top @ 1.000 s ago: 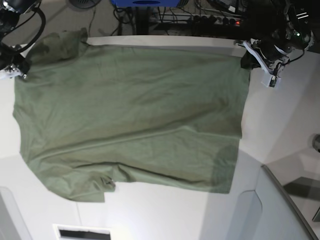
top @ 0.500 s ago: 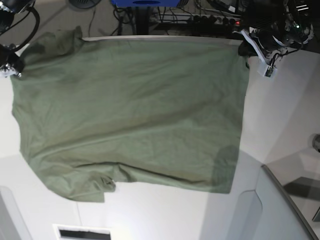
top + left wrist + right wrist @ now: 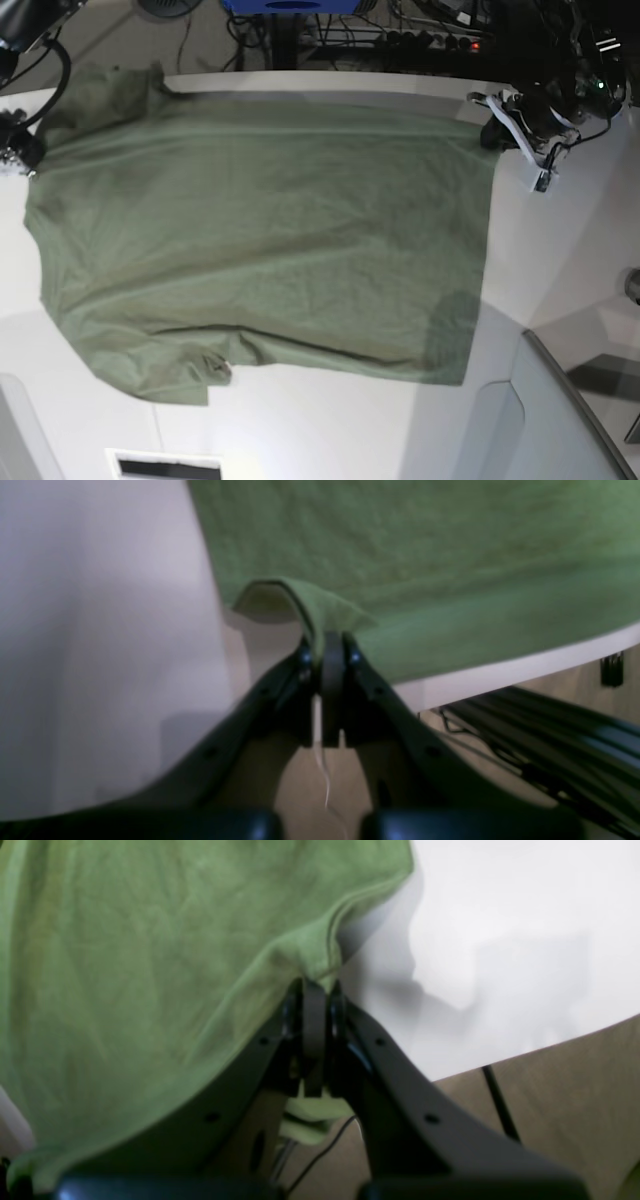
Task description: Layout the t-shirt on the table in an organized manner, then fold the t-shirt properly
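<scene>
Olive-green t-shirt [image 3: 260, 230] spread flat, mildly wrinkled, on white table [image 3: 560, 230].

Beyond the far edge, a blue object [image 3: 290, 5] sits at the top of the base view, with a tangle of dark cables [image 3: 420, 35] and a power strip showing a small red light [image 3: 474, 44] to its right. A grey translucent panel [image 3: 560, 420] with a curved rim fills the lower right corner, and a white slotted piece [image 3: 165, 465] lies at the bottom edge. Under the rim, the wrist views show a tan floor [image 3: 565, 1100].
</scene>
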You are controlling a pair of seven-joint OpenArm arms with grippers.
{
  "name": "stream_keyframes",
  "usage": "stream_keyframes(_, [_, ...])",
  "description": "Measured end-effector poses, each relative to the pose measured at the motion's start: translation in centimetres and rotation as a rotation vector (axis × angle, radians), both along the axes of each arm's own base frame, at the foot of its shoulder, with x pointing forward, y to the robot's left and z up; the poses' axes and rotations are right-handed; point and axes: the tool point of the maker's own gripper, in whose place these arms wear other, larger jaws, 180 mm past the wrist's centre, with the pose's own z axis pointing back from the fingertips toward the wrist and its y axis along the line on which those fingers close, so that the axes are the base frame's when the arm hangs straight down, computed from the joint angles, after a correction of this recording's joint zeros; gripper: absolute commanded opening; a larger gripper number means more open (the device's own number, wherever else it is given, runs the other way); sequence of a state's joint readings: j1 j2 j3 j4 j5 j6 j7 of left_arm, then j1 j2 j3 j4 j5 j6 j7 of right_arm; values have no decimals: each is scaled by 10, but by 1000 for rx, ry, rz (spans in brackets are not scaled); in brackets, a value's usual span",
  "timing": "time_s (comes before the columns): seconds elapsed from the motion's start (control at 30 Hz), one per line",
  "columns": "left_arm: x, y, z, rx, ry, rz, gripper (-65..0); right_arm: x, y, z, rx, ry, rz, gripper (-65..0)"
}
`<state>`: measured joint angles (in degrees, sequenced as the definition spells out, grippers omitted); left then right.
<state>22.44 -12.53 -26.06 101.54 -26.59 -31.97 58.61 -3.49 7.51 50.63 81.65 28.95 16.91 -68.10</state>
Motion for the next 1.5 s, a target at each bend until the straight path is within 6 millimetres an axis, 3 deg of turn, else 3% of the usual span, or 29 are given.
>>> stream_keyframes(0.17, [30, 3, 0, -23, -25, 21, -650, 19, -2, -1, 41, -12, -6, -644])
stream_keyframes(0.33, [34, 6, -17, -52, 23, 50, -650, 32, -2, -4, 45, 15, 44, -644])
stream_keyframes(0.57, [56, 9, -19, -78, 9, 74, -650, 66, 12, -10, 89, -33, 60, -644])
stream_keyframes(0.8, [74, 10, -20, -114, -25, 102, -650, 71, 2, -21, 98, -34, 19, -644])
stream_keyframes(0.97, [70, 18, -33, -50, 10, 104, -650, 75, -6, -20, 78, -58, 1, -644])
stream_keyframes(1.13, [71, 8, -42, -26, -5, 100, -650, 76, -8, -23, 87, -51, -9, -644])
stream_keyframes(1.5, [79, 10, -39, -18, -20, 101, -650, 81, -9, -22, 78, -78, -19, -641])
